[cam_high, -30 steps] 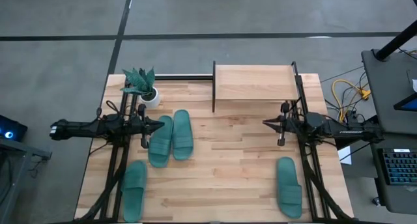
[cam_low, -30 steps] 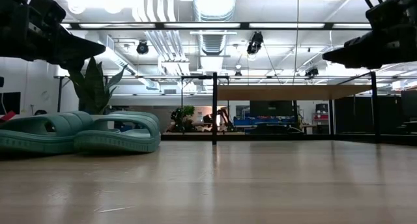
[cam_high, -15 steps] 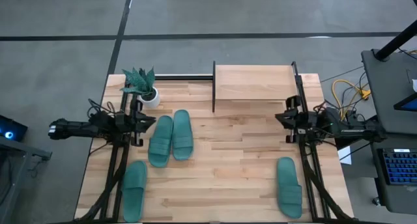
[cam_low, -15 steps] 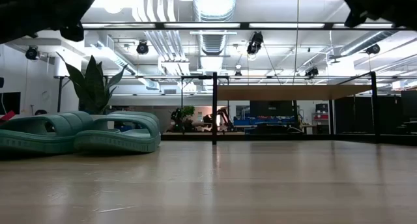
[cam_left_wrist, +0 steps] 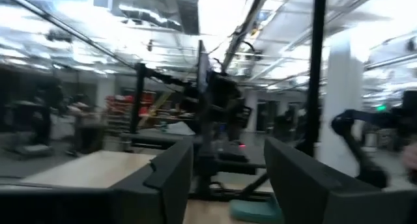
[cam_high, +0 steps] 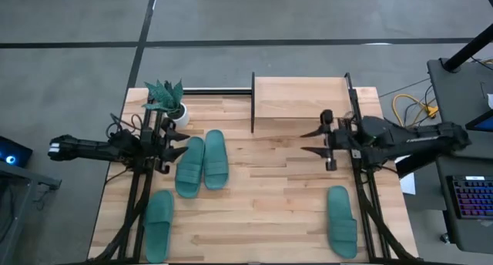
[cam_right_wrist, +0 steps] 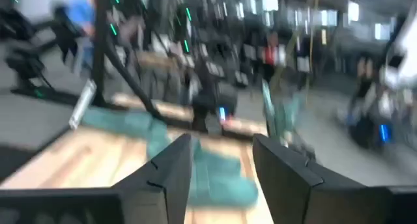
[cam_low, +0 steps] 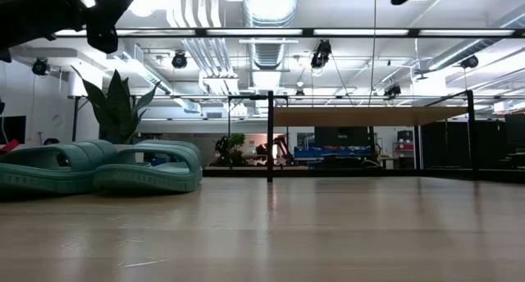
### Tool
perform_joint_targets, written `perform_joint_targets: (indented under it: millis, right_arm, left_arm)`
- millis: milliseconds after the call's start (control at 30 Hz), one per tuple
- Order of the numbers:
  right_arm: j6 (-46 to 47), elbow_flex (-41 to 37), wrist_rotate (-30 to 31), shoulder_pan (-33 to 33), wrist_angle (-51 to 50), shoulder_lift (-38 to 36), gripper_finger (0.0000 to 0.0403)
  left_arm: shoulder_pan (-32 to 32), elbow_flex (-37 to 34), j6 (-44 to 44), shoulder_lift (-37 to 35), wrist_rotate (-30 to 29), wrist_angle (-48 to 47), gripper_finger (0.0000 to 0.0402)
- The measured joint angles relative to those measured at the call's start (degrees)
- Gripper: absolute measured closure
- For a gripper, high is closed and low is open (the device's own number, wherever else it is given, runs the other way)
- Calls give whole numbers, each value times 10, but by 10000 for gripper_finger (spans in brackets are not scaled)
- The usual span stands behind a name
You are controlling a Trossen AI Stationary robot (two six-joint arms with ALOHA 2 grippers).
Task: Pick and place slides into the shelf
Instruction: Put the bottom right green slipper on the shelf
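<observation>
Slides number four, all teal-green, and all lie on the wooden table [cam_high: 269,219], none on the shelf [cam_high: 299,98]. Two of them sit side by side and touching near the table's left-middle: the one on the left [cam_high: 189,167] angled slightly, the one on the right [cam_high: 216,159] straighter. A third slide [cam_high: 158,224] lies alone by the front left corner, and a fourth slide [cam_high: 341,220] lies alone by the front right. One shelf stands at the back of the table, its light-wood top bare. One spiky plant [cam_high: 166,98] in a white pot stands at the back left corner.

Left gripper [cam_high: 179,142] hovers just left of the touching pair, its fingers spread apart and holding nothing. Right gripper [cam_high: 306,140] hangs in front of the shelf, fingers likewise spread and holding nothing, well apart from every slide.
</observation>
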Motion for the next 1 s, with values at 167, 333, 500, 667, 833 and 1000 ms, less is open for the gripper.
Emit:
perform_joint_targets:
  millis: [167, 333, 500, 667, 833, 1000]
  right_arm:
    - [49, 118, 20, 28, -135, 72, 247]
    - [95, 220, 22, 75, -270, 124, 260]
    - [171, 302, 22, 119, -427, 175, 271]
    - [259, 334, 21, 151, -495, 220, 278]
    - [372, 345, 14, 174, -571, 254, 280]
    - [504, 334, 2, 206, -624, 281, 276]
  left_arm:
    - [0, 0, -6, 0, 65, 2, 219]
    - [0, -1, -8, 0, 102, 2, 219]
    - [0, -13, -8, 1, 102, 2, 219]
    - [0, -30, -8, 2, 101, 1, 219]
    - [0, -31, 8, -2, 101, 2, 219]
    - [0, -31, 9, -7, 101, 2, 219]
